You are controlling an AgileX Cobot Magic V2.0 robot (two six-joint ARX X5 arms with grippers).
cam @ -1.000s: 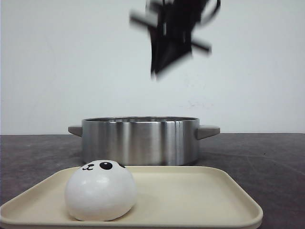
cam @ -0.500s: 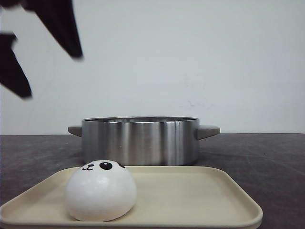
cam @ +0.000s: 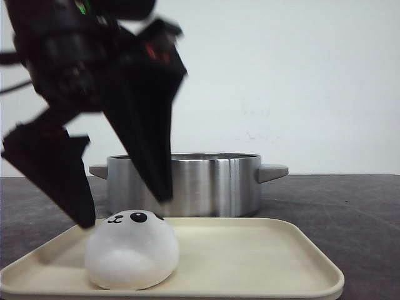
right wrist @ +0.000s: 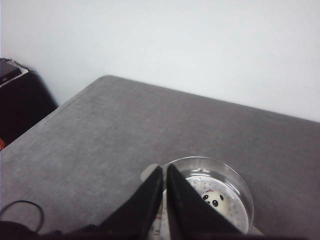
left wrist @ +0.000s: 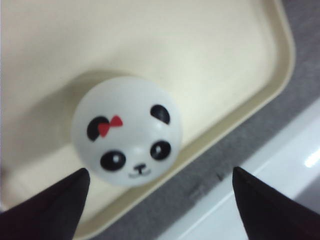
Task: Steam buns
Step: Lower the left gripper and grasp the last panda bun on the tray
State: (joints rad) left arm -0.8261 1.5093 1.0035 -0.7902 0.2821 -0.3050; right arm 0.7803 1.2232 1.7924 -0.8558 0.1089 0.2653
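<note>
One white panda-faced bun (cam: 131,253) sits at the left of the cream tray (cam: 262,262). In the left wrist view the bun (left wrist: 127,130) has a red bow by one ear. My left gripper (cam: 124,209) is open just above it, one finger on each side and neither touching; it also shows in the left wrist view (left wrist: 160,171). My right gripper (right wrist: 165,167) is shut and empty, high above the steel pot (right wrist: 235,185). Another bun (right wrist: 215,200) lies on the perforated rack inside the pot; more of the pot is hidden behind the fingers.
The steel pot (cam: 187,184) with two grey handles stands just behind the tray on the dark grey table (cam: 350,206). A white strip (left wrist: 280,190) runs along the table's near edge. A black object (right wrist: 20,100) stands beyond the table's far corner.
My left gripper swung from high above the pot to the left, then came down open over the bun on the tray. The bun, tray and pot have not moved.
</note>
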